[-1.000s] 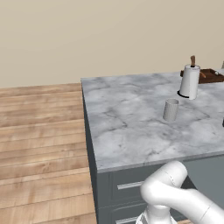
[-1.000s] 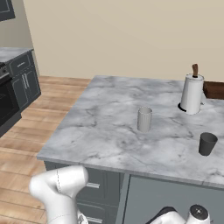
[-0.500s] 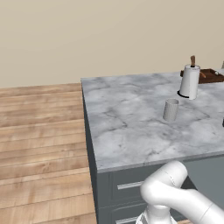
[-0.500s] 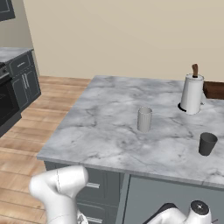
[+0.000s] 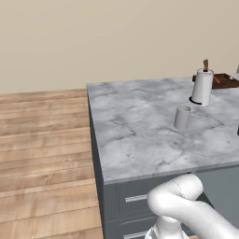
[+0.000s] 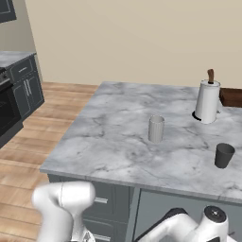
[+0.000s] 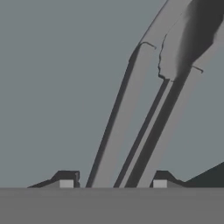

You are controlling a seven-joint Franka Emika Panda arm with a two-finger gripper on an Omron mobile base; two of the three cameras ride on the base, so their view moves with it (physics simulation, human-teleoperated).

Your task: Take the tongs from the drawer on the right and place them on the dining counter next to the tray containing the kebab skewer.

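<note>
Close in the hand view: gripper [image 7: 113,183] spread wide, one fingertip [image 7: 66,183] on each side of the tongs [image 7: 144,118], not closed on them. Tongs lying flat on the plain grey floor of the drawer [image 7: 48,87], two long arms running from between the fingertips up toward the top right of that view; whether the pads touch the metal, cannot tell.

Further out, in both base views: arm bent low in front of the dining counter [image 5: 140,135], below its near edge. On the marble, near the middle toward the right edge, a pale grey cup [image 5: 182,116] standing upright. Close to the near right edge, seen from the right base view, a dark cup [image 6: 223,155], also upright, well apart from the pale one.

Farther back, near the far right corner: white paper-towel roll [image 5: 202,87] upright on its brown post. Just behind it at the far right edge, the tray [image 5: 226,81], dark brown, low-rimmed.
</note>
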